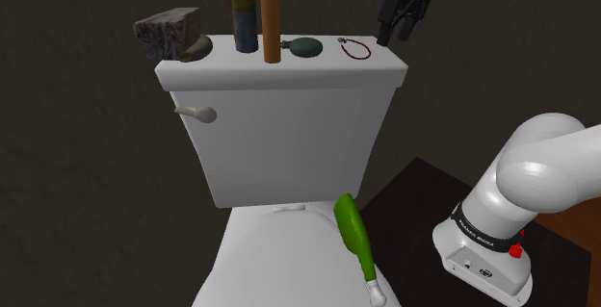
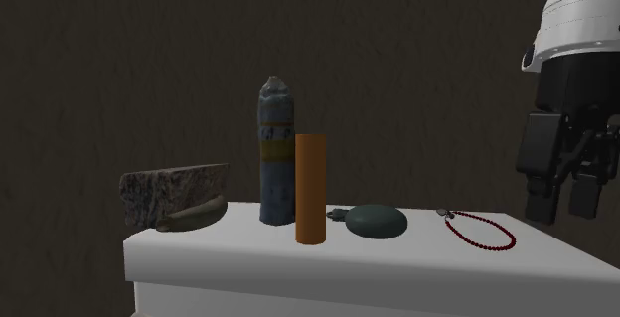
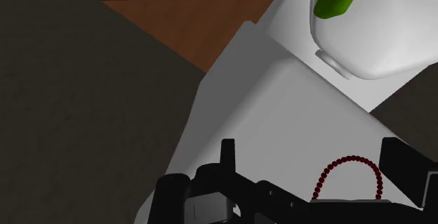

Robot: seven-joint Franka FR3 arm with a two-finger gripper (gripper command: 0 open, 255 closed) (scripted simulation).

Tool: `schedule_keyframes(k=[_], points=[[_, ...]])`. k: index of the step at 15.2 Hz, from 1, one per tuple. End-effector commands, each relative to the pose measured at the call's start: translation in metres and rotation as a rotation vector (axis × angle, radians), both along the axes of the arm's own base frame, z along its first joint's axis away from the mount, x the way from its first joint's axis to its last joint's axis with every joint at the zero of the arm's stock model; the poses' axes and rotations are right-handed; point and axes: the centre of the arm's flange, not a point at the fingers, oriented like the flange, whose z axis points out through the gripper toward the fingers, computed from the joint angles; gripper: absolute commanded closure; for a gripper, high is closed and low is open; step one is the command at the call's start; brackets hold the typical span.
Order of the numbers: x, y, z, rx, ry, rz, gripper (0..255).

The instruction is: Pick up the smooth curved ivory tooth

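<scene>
We see the curved greyish tooth (image 1: 195, 49) lying untouched on the toilet tank lid (image 1: 318, 72), at its nine o'clock end in the shoulder view, beside a stone block (image 1: 166, 31). Our claw (image 1: 397, 28) hangs spread and empty above the three o'clock end; reaching, grasping and lifting all remain.

**Dim scene, soft light from above**

The white toilet tank (image 1: 289, 132) is the brightest surface. Its lid (image 2: 397, 265) is evenly lit on top, and the front face below it is a shade greyer. The walls (image 1: 77, 161) behind the tank are nearly black, and the black gripper (image 2: 562, 211) above the lid's end almost merges with them. Things standing on the lid cast only faint, soft shadows. A soft sheen lies on the arm's white link (image 1: 539, 166) beside the tank. Edges are crisp and straight out to the borders.
</scene>
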Motion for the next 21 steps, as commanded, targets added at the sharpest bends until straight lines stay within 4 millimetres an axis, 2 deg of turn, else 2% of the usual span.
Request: schedule_keyframes(k=[1,6,11,21], points=[[0.000,0.000,0.000,0.000,0.000,0.000,0],[-0.003,0.057,-0.015,0.070,-0.053,-0.137,0],[0.003,0.114,-0.025,0.140,-0.106,-0.274,0],[0.040,0.225,-0.032,0.279,-0.212,-0.548,0]])
